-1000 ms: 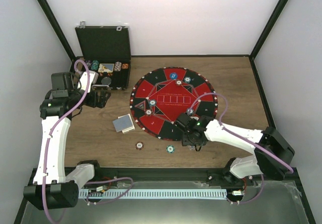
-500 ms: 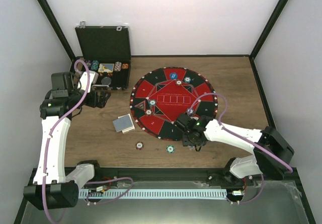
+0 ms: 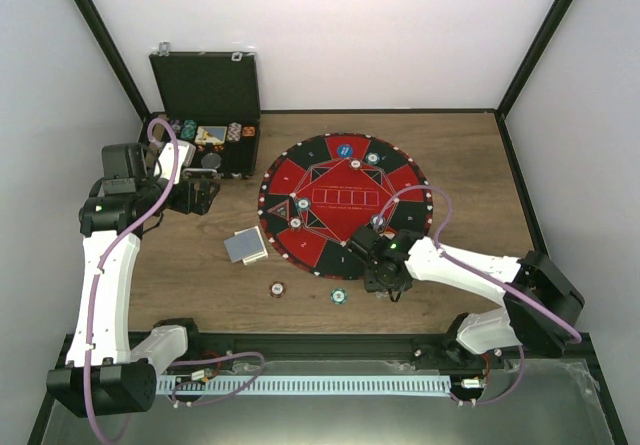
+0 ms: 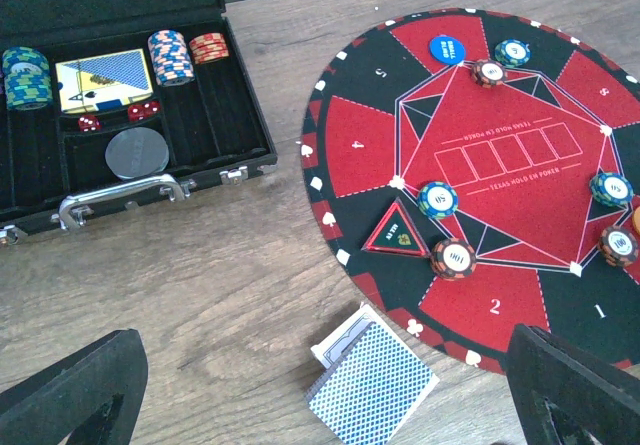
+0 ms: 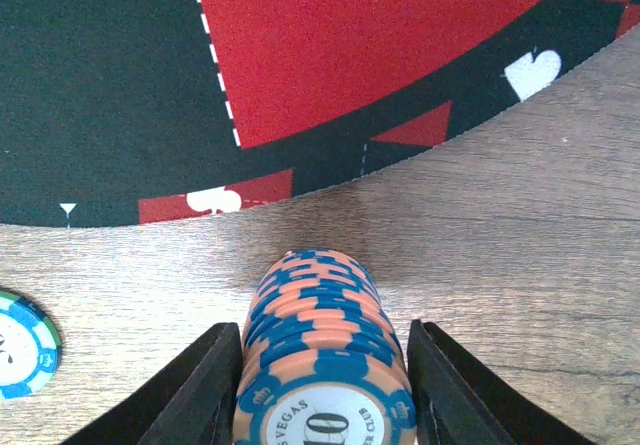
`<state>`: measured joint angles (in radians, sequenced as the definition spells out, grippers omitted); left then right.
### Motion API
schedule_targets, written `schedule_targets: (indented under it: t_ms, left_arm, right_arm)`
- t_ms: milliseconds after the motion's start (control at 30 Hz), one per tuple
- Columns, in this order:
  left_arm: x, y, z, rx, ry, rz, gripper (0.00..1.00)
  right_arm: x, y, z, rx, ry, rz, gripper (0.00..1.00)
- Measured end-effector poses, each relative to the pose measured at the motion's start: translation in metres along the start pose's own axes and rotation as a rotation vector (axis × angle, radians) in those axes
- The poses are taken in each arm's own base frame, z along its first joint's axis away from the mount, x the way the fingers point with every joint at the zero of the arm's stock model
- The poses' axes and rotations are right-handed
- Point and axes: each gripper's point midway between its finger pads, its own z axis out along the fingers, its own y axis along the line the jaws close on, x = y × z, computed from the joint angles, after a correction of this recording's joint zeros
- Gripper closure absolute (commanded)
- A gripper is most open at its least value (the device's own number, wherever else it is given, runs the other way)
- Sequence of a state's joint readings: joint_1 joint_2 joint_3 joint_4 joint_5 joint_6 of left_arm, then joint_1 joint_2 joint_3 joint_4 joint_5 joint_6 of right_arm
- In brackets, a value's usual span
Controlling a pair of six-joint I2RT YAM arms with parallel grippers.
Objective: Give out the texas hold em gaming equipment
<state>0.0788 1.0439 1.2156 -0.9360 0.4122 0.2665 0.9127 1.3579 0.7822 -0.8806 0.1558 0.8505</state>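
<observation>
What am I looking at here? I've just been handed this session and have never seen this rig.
Two robot arms are bolted at the near edge of a table. The overhead view shows both; each other picture comes from a camera on one wrist. On the table lie a round poker mat bearing several chips, an open black case, a pile of cards and two loose chips. The left gripper is open and empty. The right gripper has its fingers either side of a stack of orange-and-blue chips beside the mat; whether they grip it is unclear.
</observation>
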Motion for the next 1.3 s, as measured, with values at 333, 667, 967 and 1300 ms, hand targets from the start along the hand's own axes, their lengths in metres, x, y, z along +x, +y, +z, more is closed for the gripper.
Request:
schedule_targets:
  t_ms: [333, 667, 967, 1300]
  left_arm:
    - [0.0, 0.0, 0.0, 0.0, 0.0, 0.0, 0.0]
    - [0.0, 0.0, 0.0, 0.0, 0.0, 0.0, 0.0]
    - [0.0, 0.0, 0.0, 0.0, 0.0, 0.0, 0.0]
    - [0.0, 0.0, 0.0, 0.0, 0.0, -0.001, 0.0]
  right_arm:
    - [0.001, 0.0, -0.001, -0.004, 0.005, -0.005, 0.74]
    - [-0.004, 0.003, -0.013, -0.004, 0.004, -0.022, 0.77]
    - [-0.04, 0.037, -0.042, -0.057, -0.051, -0.064, 0.77]
    - [-0.09, 0.101, -0.027, -0.075, -0.055, -0.146, 0.78]
